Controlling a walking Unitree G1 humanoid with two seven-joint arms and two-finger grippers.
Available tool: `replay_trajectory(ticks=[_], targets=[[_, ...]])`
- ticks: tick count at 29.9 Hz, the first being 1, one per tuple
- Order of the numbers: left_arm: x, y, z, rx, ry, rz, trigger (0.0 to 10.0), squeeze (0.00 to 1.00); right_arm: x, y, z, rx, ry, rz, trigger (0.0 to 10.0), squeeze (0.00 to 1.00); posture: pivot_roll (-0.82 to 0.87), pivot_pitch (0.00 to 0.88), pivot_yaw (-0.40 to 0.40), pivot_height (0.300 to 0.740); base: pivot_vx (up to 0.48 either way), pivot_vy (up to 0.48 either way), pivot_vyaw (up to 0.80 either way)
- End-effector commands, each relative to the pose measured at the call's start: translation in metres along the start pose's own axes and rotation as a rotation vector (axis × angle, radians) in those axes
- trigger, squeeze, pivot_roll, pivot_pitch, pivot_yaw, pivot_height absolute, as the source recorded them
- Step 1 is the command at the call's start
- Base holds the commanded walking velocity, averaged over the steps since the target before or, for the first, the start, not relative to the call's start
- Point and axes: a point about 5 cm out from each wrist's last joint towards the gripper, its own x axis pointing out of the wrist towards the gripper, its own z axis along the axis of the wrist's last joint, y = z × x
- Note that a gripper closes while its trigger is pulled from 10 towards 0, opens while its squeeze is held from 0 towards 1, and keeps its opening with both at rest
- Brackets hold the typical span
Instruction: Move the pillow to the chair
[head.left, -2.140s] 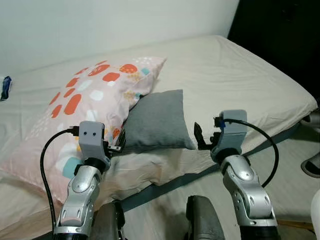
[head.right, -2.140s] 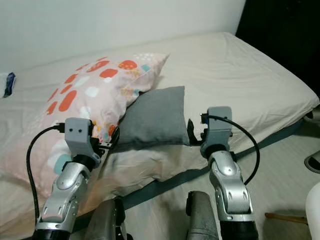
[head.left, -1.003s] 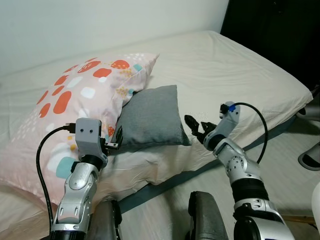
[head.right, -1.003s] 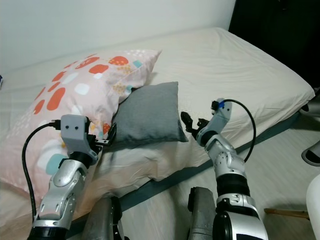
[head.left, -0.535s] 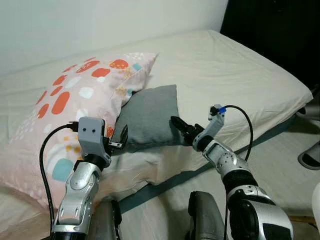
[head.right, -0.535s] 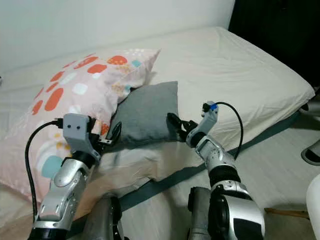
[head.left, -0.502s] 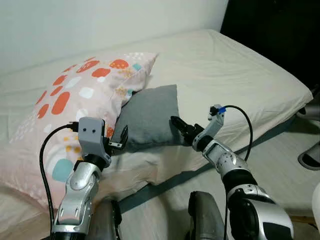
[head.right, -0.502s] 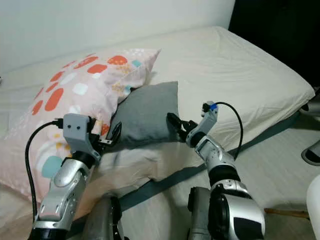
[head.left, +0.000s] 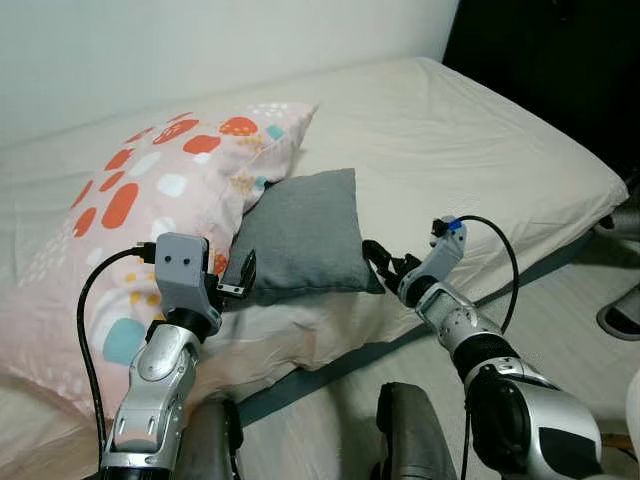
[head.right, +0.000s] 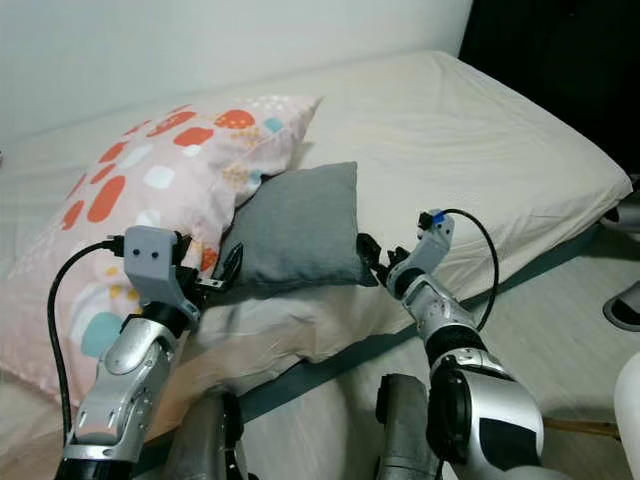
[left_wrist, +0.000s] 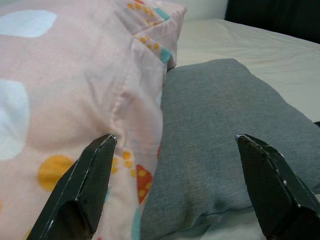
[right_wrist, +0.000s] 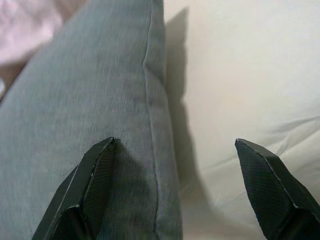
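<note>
A small grey pillow (head.left: 300, 235) lies on the bed, leaning on a big pink pillow (head.left: 150, 200) with orange and blue spots. My left gripper (head.left: 240, 278) is open at the grey pillow's lower left edge, where the two pillows meet. In the left wrist view its fingers (left_wrist: 82, 185) straddle the pink pillow's seam and the grey pillow (left_wrist: 220, 130). My right gripper (head.left: 378, 262) is open at the grey pillow's lower right corner. In the right wrist view one finger (right_wrist: 87, 187) is over the grey fabric (right_wrist: 90, 90), the other over the sheet (right_wrist: 240, 75).
The bed (head.left: 480, 140) has a cream sheet, and its front edge runs just before my arms. A dark opening (head.left: 560, 50) lies at the back right. Pale floor (head.left: 570, 310) and part of a grey object (head.left: 620, 320) show at the right.
My right gripper swung in from the right over the grey pillow's corner, then drew back slightly to its edge. The left arm has hardly moved.
</note>
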Motion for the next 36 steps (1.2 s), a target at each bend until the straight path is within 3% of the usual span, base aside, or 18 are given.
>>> replay_trajectory(ticks=[1,5,10,12,15,24,25,26,27,36], targets=[[-0.002,0.001,-0.004,0.000,0.027,0.000,10.0,0.00,0.002,0.005,-0.009,-0.018,0.041,0.026,10.0,0.00,0.05,0.163,-0.002,0.559,0.000,0.000,0.00],[-0.001,0.001,-0.003,0.001,0.024,0.005,10.0,0.00,0.006,0.022,-0.019,-0.018,0.093,0.168,10.0,0.00,0.05,0.163,-0.001,0.559,0.000,0.000,0.00],[0.000,0.001,-0.003,0.001,0.024,0.005,10.0,0.00,0.008,0.030,-0.023,-0.023,0.114,0.222,10.0,0.00,0.05,0.161,0.003,0.559,0.000,0.000,0.00],[0.001,0.000,-0.003,0.000,0.026,0.003,10.0,0.00,0.011,0.045,-0.032,-0.049,0.166,0.321,10.0,0.00,0.05,0.160,0.004,0.559,0.000,0.000,0.00],[0.002,-0.001,-0.003,-0.001,0.026,0.000,10.0,0.00,0.013,0.056,-0.041,-0.065,0.205,0.374,10.0,0.00,0.05,0.157,0.003,0.559,0.000,0.000,0.00],[0.003,-0.001,-0.003,-0.002,0.023,0.003,10.0,0.00,0.012,0.075,-0.054,-0.064,0.262,0.530,10.0,0.00,0.05,0.153,-0.001,0.559,0.000,0.000,0.00],[0.003,-0.001,-0.003,-0.002,0.022,0.003,10.0,0.00,0.011,0.077,-0.055,-0.057,0.268,0.552,3.8,0.00,0.05,0.151,-0.001,0.559,0.000,0.000,0.00],[0.003,-0.001,-0.003,-0.002,0.022,0.003,10.0,0.00,0.011,0.077,-0.055,-0.057,0.268,0.552,3.8,0.00,0.05,0.151,-0.001,0.559,0.000,0.000,0.00],[0.004,-0.001,-0.003,-0.003,0.022,0.004,10.0,0.00,0.011,0.077,-0.054,-0.043,0.264,0.570,0.0,0.00,0.05,0.149,-0.001,0.559,0.000,0.000,0.00],[0.006,-0.002,-0.003,-0.006,0.020,-0.001,10.0,0.00,0.011,0.075,-0.045,-0.017,0.225,0.569,0.0,0.00,0.04,0.141,0.000,0.559,0.000,0.000,0.00]])
